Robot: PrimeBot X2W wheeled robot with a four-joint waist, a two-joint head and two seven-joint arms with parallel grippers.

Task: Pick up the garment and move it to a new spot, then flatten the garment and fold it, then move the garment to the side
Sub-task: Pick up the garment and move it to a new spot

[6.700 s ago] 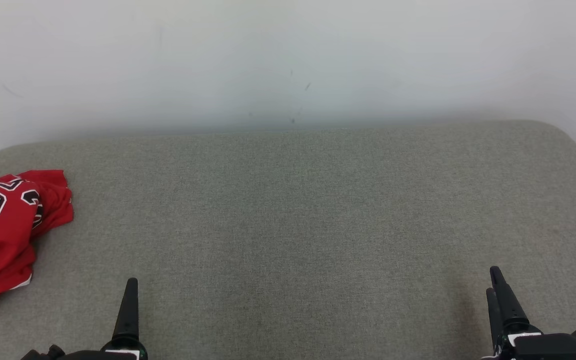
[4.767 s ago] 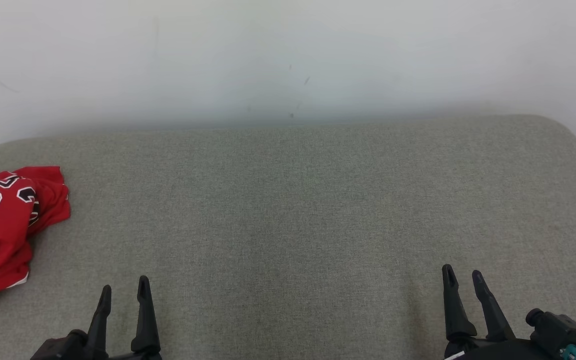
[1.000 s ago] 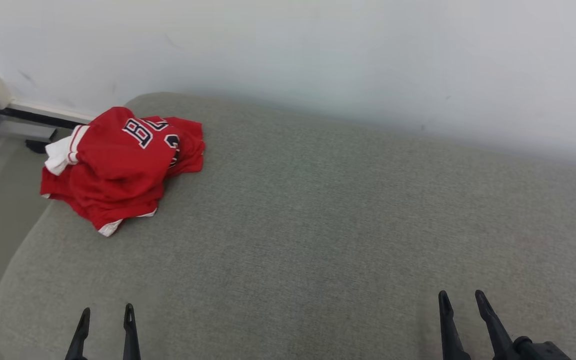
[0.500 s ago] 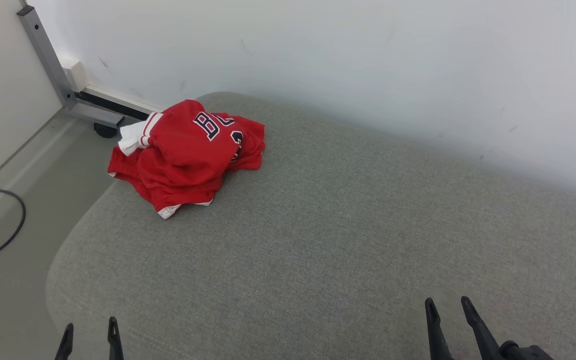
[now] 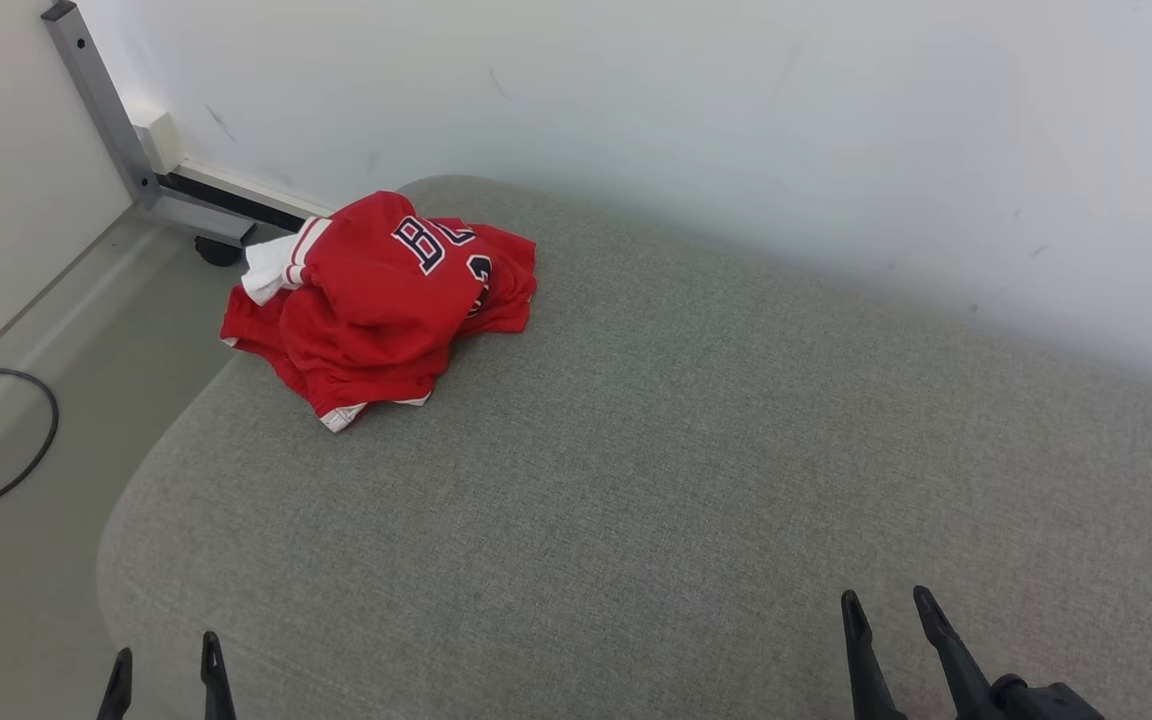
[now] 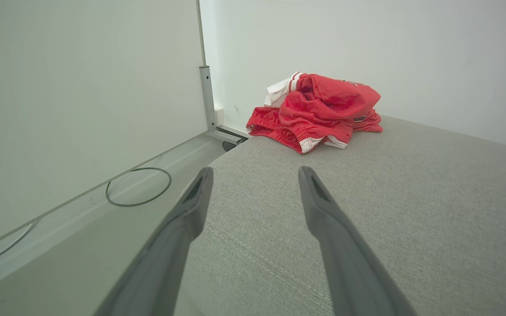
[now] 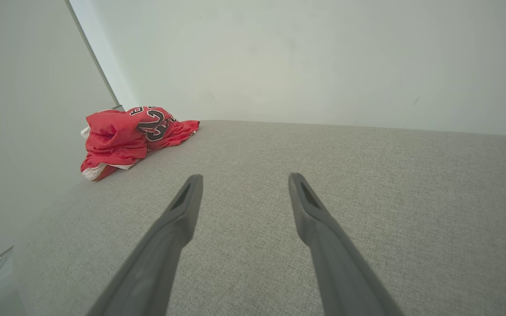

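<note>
Head view: left tool (image 5: 165,650), right tool (image 5: 884,597) spread, empty.

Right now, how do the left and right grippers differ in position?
The left gripper straddles the edge of the cushion, partly over the floor; the right gripper sits over it. The left gripper is nearer the garment than the right gripper. Both are open and empty.

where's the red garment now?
Head view, upper left: the red garment lies bunched at the far left corner of the grey cushion, ahead of the left claw.
</note>
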